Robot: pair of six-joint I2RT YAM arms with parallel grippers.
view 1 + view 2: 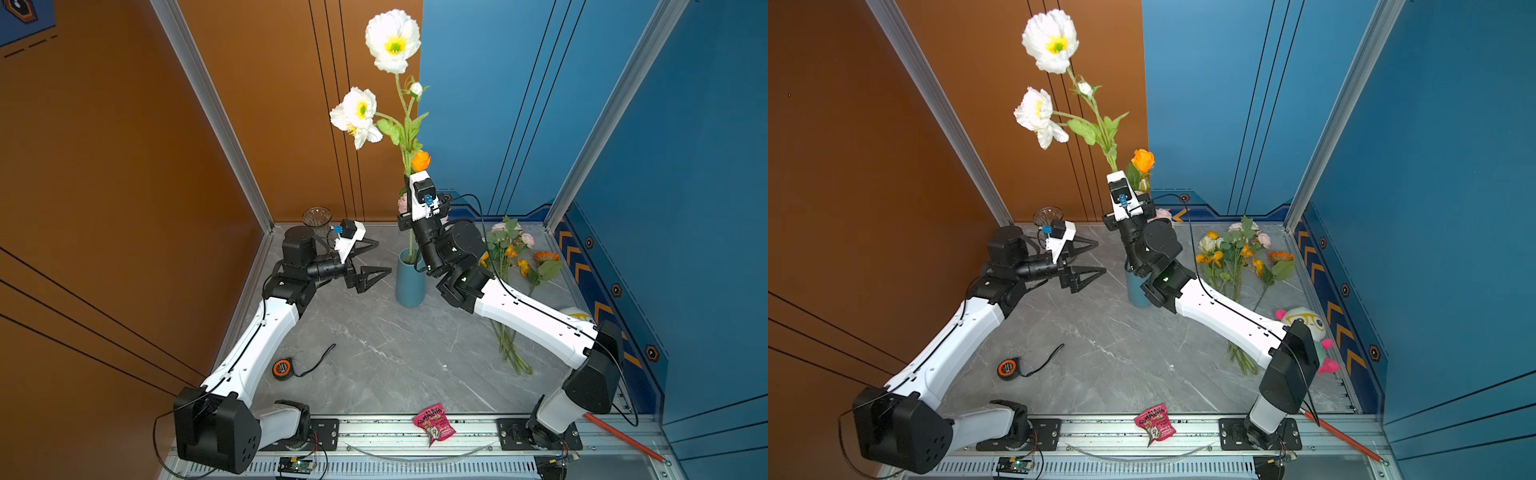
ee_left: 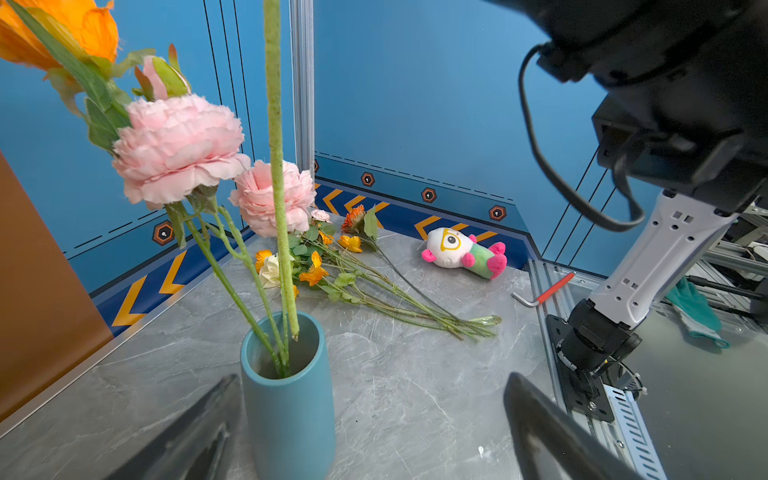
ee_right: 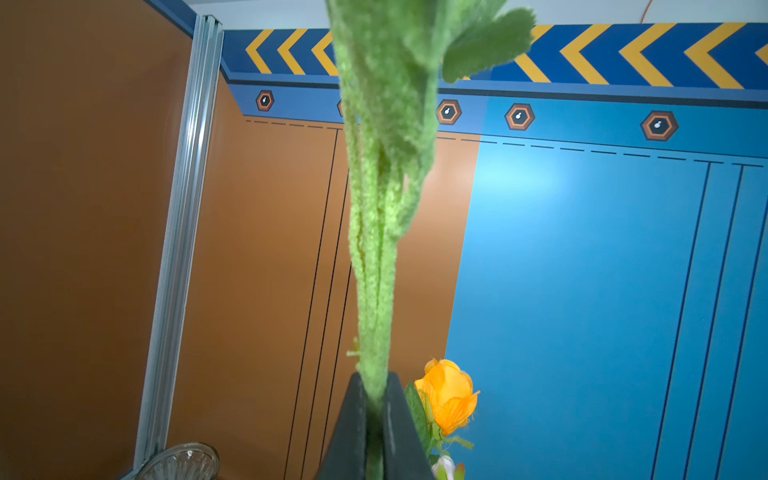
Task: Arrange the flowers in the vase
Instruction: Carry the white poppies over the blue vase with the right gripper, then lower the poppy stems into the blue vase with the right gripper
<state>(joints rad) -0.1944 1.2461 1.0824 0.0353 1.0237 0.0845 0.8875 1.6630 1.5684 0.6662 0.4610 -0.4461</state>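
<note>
A blue vase stands mid-table with pink flowers and an orange rose in it. My right gripper is above the vase, shut on the fuzzy green stem of a tall white flower. That stem hangs upright with its lower end just inside the vase's mouth. My left gripper stands open left of the vase, holding nothing. More flowers lie on the table at the right.
A clear glass vase stands in the back left corner. A plush toy lies by the right wall. An orange tape measure, a pink snack packet and a red-handled hex key lie near the front.
</note>
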